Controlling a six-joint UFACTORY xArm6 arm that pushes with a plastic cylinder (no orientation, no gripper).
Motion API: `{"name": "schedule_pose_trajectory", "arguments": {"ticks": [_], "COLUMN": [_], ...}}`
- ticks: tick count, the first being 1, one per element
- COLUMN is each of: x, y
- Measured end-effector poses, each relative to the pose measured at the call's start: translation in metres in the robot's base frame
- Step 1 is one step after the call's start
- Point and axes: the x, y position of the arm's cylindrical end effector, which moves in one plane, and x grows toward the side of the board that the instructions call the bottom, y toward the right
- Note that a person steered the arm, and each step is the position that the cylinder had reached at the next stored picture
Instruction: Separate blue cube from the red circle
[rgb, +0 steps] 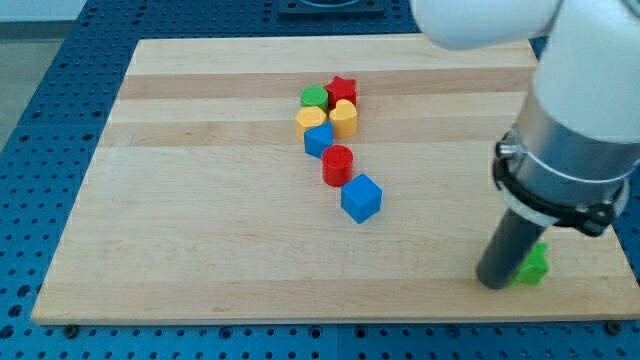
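The blue cube (361, 197) lies near the board's middle, touching the lower right side of the red circle (338, 164). The red circle stands just above and left of it, below a second blue block (318, 139). My tip (493, 280) rests on the board at the view's lower right, far to the right of and below the blue cube. A green block (533, 265) sits right beside my tip, partly hidden behind the rod.
A cluster stands above the red circle: a red star (342, 90), a green block (315, 97), a yellow block (312, 119) and a yellow heart-like block (344, 118). The wooden board (200, 200) lies on a blue perforated table (40, 100).
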Motion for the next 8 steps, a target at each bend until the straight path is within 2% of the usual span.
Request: {"name": "schedule_pose_trajectory", "arguments": {"ticks": [2, 3, 4, 5, 6, 8], "x": [0.001, 0.002, -0.021, -0.068, -0.105, -0.106], "y": [-0.005, -0.091, -0.158, -0.191, -0.192, -0.12]}}
